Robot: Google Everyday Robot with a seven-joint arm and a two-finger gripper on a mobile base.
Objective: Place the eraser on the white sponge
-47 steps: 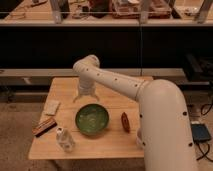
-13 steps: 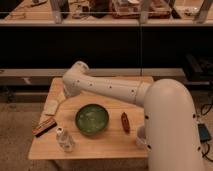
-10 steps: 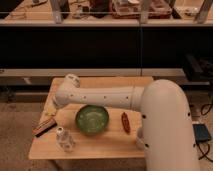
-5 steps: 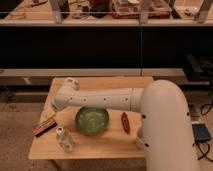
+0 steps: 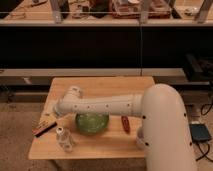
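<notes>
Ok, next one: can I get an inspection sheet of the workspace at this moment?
Surface: wooden table, with things along its front half.
Job's things: eraser lies flat near the table's front left edge, apart from the gripper; white sponge not seen, possibly hidden under the arm's end.
Clutter: green bowl at the middle; small bottle at the front left; reddish oval object right of the bowl.
Gripper: gripper at the arm's end over the table's left side, just beyond the eraser, open, holding nothing.
Cables: dark cable on the floor at the right, by a blue box.
Surroundings: long shelf behind, loaded with assorted items.
</notes>
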